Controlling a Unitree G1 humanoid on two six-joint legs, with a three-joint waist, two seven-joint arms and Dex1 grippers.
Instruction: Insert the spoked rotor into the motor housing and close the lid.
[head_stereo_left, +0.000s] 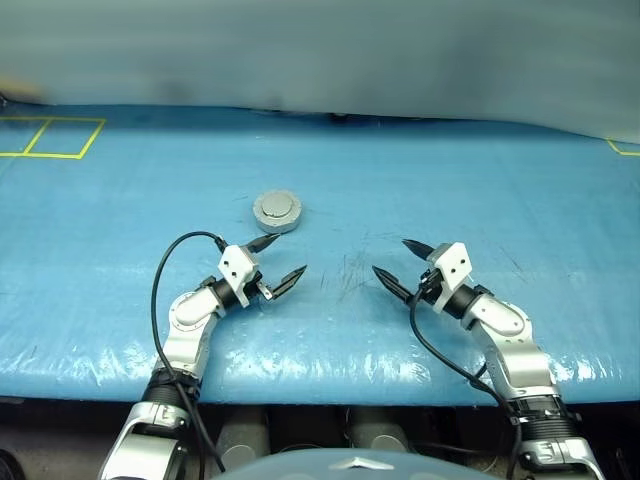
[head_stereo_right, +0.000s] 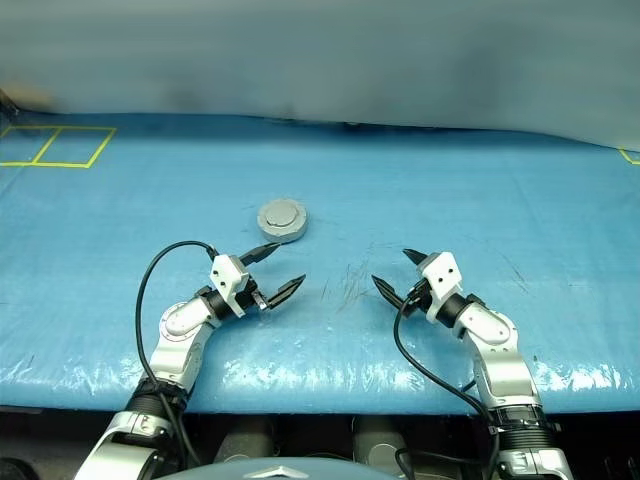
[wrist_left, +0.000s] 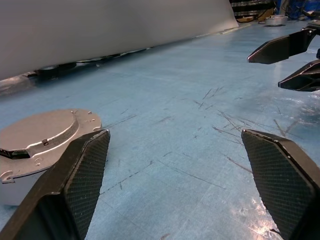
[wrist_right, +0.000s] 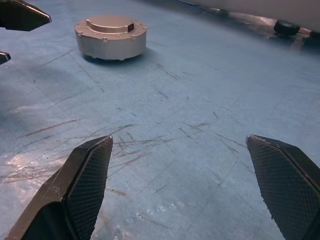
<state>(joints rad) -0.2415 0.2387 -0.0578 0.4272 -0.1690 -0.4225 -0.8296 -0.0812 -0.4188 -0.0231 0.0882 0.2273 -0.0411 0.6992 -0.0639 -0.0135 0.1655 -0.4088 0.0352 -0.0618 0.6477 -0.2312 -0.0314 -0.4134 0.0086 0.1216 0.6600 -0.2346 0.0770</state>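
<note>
On blue table — closed motor housing, unlabelled.

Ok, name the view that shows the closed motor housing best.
The right wrist view: the motor housing sits whole and unobstructed, lid up. In the left wrist view a finger hides part. Both eye views show it small, from above.

scratched blue table, grey wall
</note>
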